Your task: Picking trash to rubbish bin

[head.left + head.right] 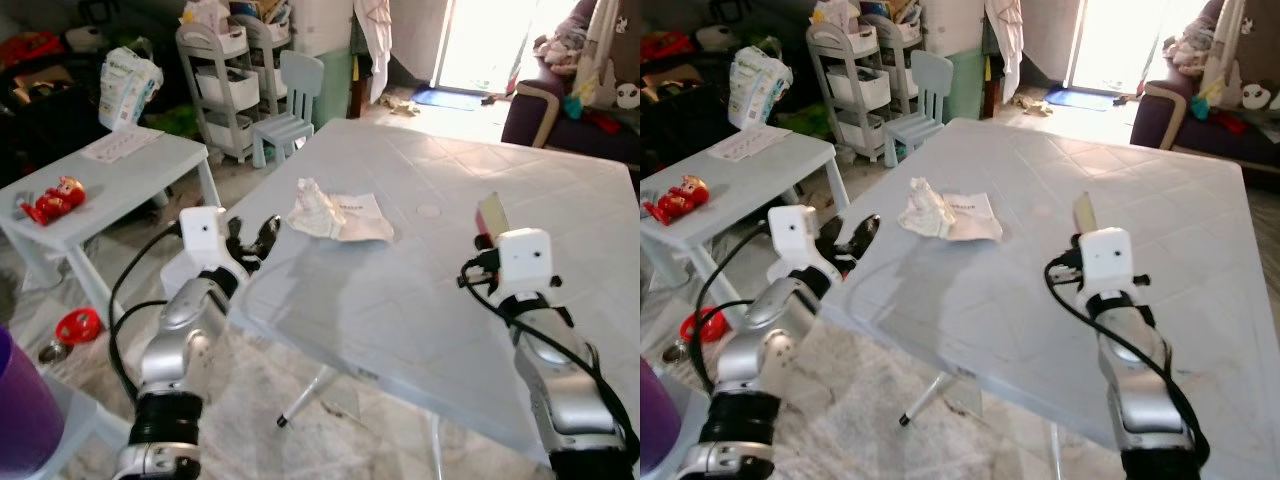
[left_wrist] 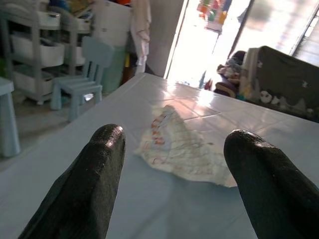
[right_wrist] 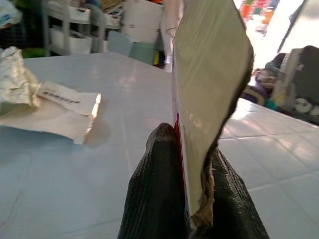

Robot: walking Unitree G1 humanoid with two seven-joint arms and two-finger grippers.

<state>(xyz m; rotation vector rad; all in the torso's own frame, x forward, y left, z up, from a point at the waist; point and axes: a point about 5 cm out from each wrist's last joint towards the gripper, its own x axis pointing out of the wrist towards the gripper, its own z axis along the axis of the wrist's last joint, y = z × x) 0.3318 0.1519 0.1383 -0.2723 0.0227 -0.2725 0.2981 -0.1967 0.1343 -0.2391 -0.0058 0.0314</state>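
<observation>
Right pincer [image 3: 192, 164] pinching card scrap [image 3: 209, 84]; left pincer [image 2: 174, 164] spread before crumpled wrapper [image 1: 335, 213], print illegible.

The right gripper [image 3: 192, 164] has its jaws closed on a flat card [image 3: 209, 84], which stands upright on edge between the two black fingers [image 3: 159, 189], its lower corner frayed. Beyond it on the pale table [image 3: 114, 79] lies a crumpled paper [image 3: 47, 107], well apart from the gripper. A shelf rack [image 3: 75, 30] and a small chair [image 3: 119, 44] stand past the table's far edge.
</observation>
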